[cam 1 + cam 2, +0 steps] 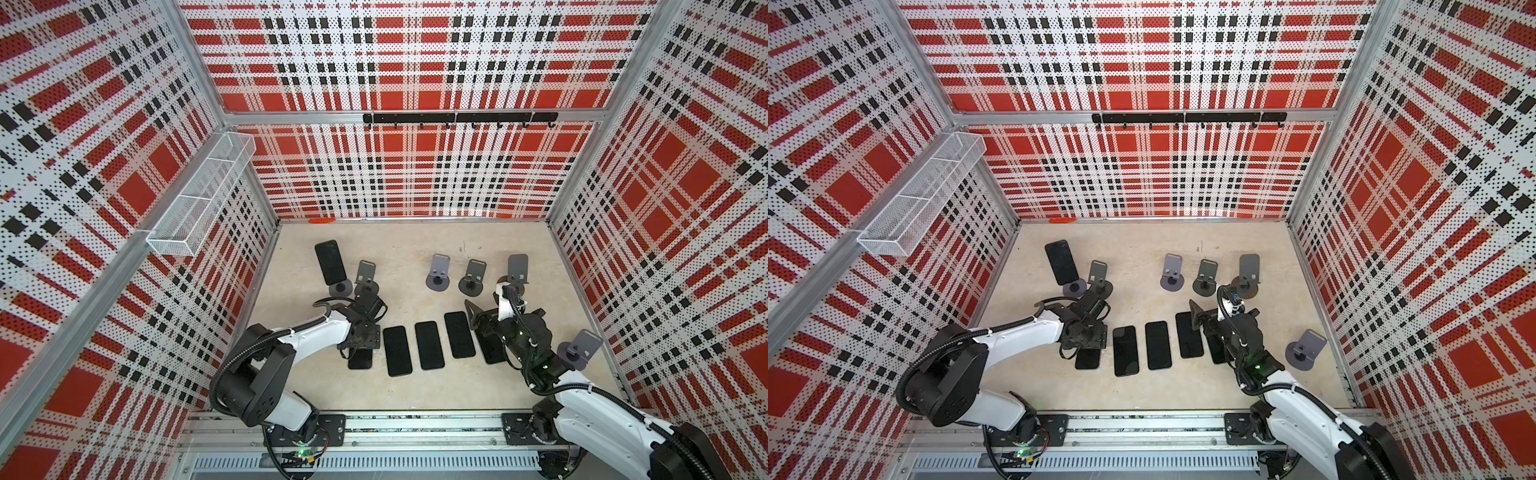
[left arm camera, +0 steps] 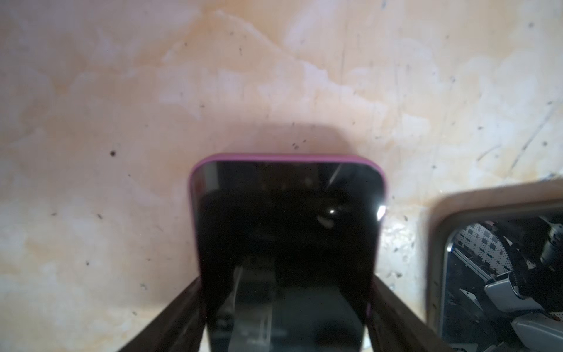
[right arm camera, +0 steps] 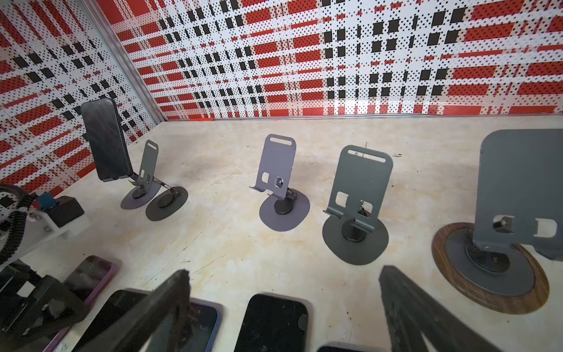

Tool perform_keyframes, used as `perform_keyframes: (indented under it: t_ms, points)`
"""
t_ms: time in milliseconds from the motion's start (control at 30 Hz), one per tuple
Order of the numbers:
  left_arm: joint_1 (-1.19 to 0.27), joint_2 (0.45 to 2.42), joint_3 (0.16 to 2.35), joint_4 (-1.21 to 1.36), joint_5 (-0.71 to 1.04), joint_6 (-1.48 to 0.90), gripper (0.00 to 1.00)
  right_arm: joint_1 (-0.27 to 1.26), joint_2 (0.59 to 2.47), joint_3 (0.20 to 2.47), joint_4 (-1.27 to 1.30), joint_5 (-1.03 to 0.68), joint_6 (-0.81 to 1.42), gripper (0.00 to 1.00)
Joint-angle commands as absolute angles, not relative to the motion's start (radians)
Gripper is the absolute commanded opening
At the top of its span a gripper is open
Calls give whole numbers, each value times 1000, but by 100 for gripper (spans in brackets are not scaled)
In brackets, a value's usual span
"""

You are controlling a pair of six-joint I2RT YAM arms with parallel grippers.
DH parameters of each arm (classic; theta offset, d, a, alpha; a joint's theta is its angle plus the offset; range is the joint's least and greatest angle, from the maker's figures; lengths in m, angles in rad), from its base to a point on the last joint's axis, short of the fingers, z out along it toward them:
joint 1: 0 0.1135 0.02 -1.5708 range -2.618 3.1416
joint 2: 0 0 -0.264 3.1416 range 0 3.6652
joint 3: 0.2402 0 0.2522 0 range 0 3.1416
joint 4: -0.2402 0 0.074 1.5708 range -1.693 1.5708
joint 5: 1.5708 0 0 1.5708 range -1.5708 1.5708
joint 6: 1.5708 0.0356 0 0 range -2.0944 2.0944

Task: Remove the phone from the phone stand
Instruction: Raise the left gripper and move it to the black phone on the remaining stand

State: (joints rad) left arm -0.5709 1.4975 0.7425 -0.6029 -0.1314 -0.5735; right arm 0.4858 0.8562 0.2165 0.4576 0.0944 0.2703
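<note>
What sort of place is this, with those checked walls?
Probably a robot test booth: perforated plaid walls box in one table, the left arm and right arm are mounted at its front edge, and phones and phone stands sit in rows.

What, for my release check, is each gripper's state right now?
Left gripper: fingers flank the pink-cased phone on the table; grip cannot be told.
Right gripper: open, holding nothing.

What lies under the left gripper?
A pink-cased phone, screen up on the table, flanked by the left gripper. In both top views the gripper covers most of it.
</note>
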Motion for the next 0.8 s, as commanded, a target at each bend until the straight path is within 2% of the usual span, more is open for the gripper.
perform_keyframes:
  t_ms: [0,433,600,767]
  points:
    - [-561,1531,736,-614,-116,-555,80,481,867,209,493,98,267,100]
    - [-560,1486,769,-636,-96,-554,80,481,878,210,492,101,264,100]
    - [-552,1412,912,-766,-179,-526,85,482,892,213,498,99,259,100]
    - [-512,1336,1069,-870,-232,-484,86,482,908,219,493,94,258,100]
